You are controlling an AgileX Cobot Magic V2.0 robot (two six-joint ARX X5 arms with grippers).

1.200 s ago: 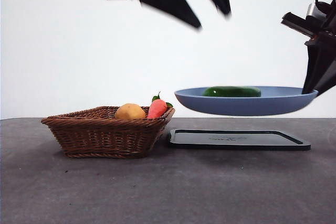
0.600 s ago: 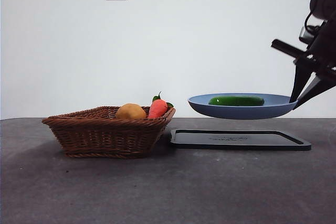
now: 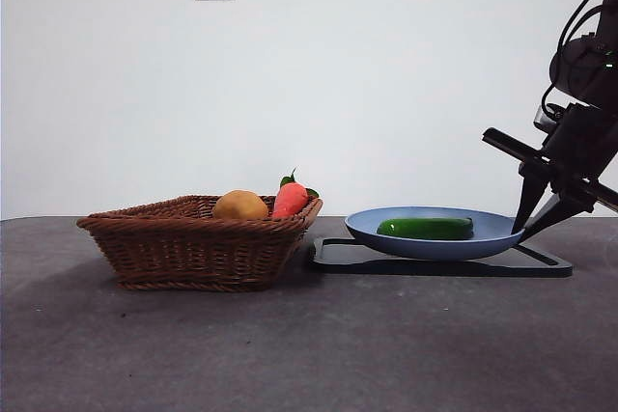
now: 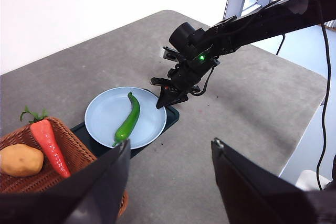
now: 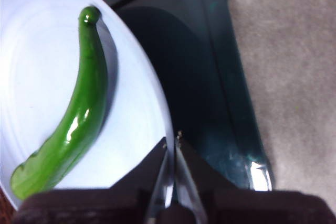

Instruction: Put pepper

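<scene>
The pepper is glossy dark green and lies lengthwise in the blue plate. My right gripper is shut on the plate's right rim and holds it level, low on the black tray. The right wrist view shows its jaws pinched on the rim, with the pepper on the plate. My left gripper is open and empty high above the table. From there I see the pepper, the plate and the right gripper.
A wicker basket stands left of the tray, holding a round yellow-orange potato and an orange-red vegetable with green leaves. A white wall with a socket is behind. The dark table stretches in front.
The right gripper has lowered the plate with the pepper from mid-air down to the black tray. The left gripper's jaws, at the top one second ago, have left the front view.
</scene>
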